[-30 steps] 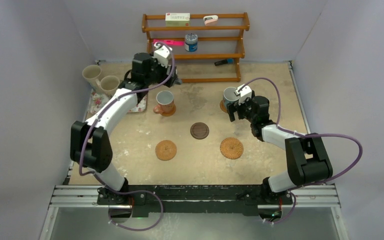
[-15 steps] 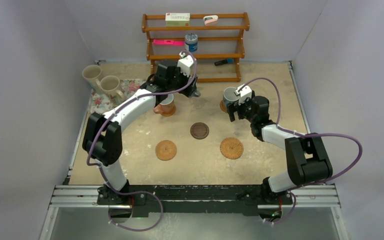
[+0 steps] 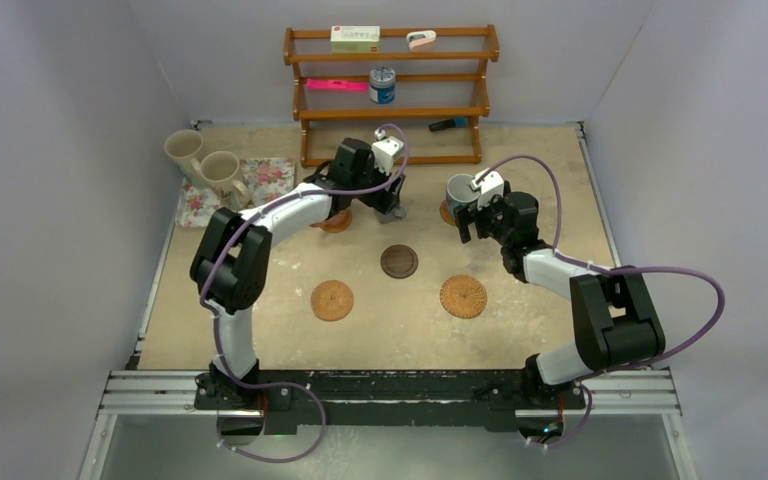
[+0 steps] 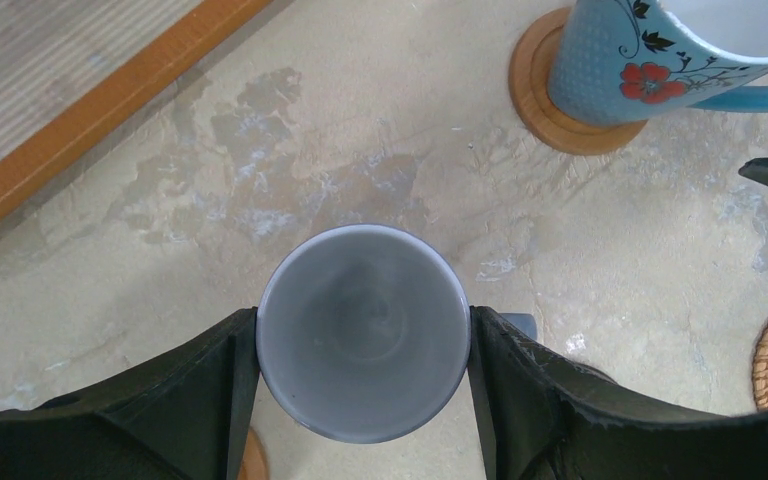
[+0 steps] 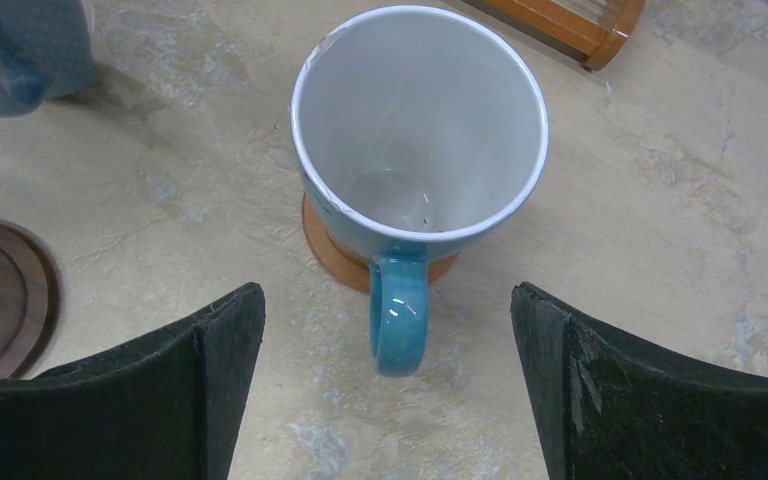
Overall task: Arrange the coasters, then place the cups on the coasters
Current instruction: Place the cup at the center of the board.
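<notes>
A cream mug and its twin stand at the surface's far left corner. Toward the middle of the far edge, the left pincer is clenched on the small grey cup. Further right, the light blue mug sits on a coaster, and the right pincer gapes, released, either side of its handle.

Soft, even overhead light; shadows lie faint on the desk (a small glint marks the handle of the blue cup).
</notes>
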Controlling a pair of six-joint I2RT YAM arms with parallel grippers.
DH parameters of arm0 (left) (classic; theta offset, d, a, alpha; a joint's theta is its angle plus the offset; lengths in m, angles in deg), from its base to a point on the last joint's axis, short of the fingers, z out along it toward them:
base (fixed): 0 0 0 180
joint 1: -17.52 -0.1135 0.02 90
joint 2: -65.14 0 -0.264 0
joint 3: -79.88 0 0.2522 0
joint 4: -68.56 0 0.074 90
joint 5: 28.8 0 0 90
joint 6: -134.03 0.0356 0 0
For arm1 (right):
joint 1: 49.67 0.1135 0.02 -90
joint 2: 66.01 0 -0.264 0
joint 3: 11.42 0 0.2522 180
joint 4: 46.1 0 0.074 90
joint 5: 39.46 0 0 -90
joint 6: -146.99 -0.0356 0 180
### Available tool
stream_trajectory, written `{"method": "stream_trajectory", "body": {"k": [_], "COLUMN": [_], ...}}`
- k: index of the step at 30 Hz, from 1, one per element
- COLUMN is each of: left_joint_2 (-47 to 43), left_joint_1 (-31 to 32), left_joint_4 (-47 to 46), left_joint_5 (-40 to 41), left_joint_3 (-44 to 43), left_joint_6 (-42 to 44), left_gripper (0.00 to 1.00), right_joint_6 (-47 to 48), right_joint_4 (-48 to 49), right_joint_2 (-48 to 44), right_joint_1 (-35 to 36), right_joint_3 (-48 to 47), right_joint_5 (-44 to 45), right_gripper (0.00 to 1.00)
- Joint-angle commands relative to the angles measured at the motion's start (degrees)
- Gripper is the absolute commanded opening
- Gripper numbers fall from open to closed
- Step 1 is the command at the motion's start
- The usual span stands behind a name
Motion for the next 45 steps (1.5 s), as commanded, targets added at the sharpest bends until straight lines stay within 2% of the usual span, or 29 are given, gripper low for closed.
{"method": "stream_trajectory", "body": {"k": [1,14,21,32,38,45], "left_joint_2": [0.01,2.11,1.38,-1.51,-4.66,-12.45], "left_joint_1": [0.29,0.33,0.3,0.33,0.34,0.27], "left_joint_4": [-4.97,-5.01,-4.64,-5.25,-5.23,-7.96], "left_joint_5": [-1.55,-3.2,-5.01,-5.38,-6.49,-8.14], "left_joint_3": [-0.49,-0.09,-0.31,0.56,0.93,2.9], "left_joint_6": [-2.1,-2.61,-2.36,-2.01,-1.28,1.69], "left_gripper": [0.44,0.54,0.67,0.99,1.0,1.0], "right_joint_6": [0.53,0.63,0.63,0.63,0.63,0.59], "right_joint_4": [2.02,2.01,1.95,1.88,1.84,1.77], "right_joint_2": [0.07,0.2,0.2,0.2,0.11,0.11], "right_joint_1": [-0.13,-0.12,-0.13,-0.13,-0.09,-0.08], "right_joint_3": [-2.09,-2.18,-2.18,-2.21,-2.18,-2.18], "right_joint_5": [0.46,0.37,0.35,0.27,0.22,0.11], "right_gripper": [0.94,0.94,0.94,0.94,0.94,0.94]}}
